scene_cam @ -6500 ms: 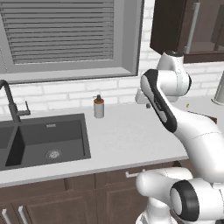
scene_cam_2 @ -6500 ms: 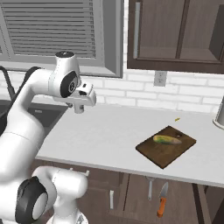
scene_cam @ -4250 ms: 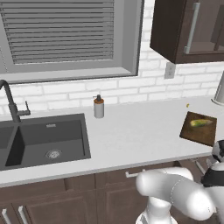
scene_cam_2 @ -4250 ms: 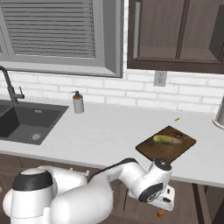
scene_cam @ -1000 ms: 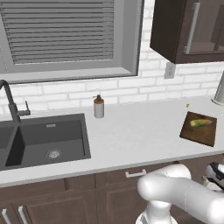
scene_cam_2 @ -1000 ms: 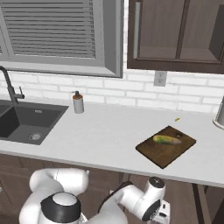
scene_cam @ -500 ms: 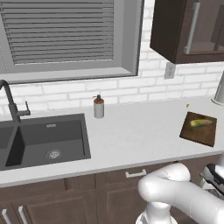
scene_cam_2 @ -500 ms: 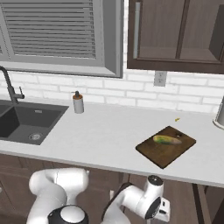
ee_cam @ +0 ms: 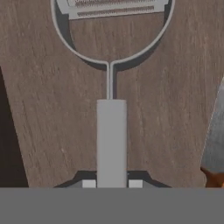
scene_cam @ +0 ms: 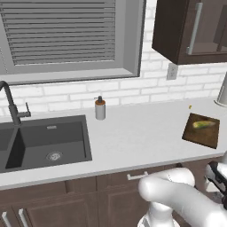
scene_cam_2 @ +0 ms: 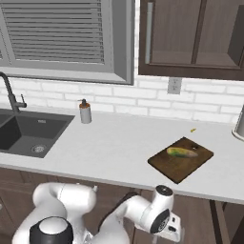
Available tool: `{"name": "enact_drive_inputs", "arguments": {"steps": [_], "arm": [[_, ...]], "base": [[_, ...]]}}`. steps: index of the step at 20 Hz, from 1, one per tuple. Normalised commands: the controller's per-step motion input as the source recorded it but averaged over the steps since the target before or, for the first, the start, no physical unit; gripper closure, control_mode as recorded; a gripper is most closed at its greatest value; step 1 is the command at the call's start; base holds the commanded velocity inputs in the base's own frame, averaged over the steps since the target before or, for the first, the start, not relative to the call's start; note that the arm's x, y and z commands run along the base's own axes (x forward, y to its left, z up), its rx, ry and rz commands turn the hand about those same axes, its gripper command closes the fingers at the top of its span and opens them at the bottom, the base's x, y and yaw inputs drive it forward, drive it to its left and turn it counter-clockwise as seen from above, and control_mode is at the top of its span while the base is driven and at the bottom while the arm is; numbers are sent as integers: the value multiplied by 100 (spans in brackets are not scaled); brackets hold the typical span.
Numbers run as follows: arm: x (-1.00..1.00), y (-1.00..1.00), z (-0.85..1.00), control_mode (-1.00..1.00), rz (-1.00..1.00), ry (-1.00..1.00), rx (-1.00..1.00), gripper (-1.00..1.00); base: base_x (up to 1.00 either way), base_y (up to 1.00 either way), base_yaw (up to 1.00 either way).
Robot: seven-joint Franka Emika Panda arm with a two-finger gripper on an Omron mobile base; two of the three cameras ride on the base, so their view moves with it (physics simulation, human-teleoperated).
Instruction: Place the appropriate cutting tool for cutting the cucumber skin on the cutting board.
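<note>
A peeler [ee_cam: 111, 140] with a grey handle, a wire loop and a toothed blade lies on a brown wooden surface in the hand view. My gripper [ee_cam: 112, 183] is shut on the lower end of its handle, one pad [ee_cam: 89, 183] tight against each side. The arm is bent low, below the counter's front edge, in both base views. On the counter lies the dark brown cutting board [scene_cam_2: 183, 167] [scene_cam: 199, 134], with the yellow-green cucumber [scene_cam_2: 181, 152] [scene_cam: 202, 125] resting on it.
A knife with a grey blade [ee_cam: 215, 131] and an orange handle lies just right of the peeler. A soap bottle [scene_cam_2: 85, 112] stands by the dark sink [scene_cam_2: 28, 131]. A metal vessel [scene_cam_2: 239, 123] stands at the counter's far right, and wall cabinets [scene_cam_2: 190, 35] hang overhead.
The arm stays low under the counter; the hand has shifted only slightly. Board and cucumber have not moved.
</note>
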Motion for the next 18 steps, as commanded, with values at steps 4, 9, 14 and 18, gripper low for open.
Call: {"name": "enact_drive_inputs", "arguments": {"steps": [4, 9, 14, 18], "arm": [[-73, 0, 100, -100, -1, -5, 0, 100], [-29, 0, 100, -100, -5, -9, 0, 100], [10, -4, 100, -100, -4, -17, -2, 100], [44, -24, 100, -100, -2, -19, -1, 100]], "base": [[0, 0, 0], [0, 0, 0], [0, 0, 0], [0, 0, 0]]}}
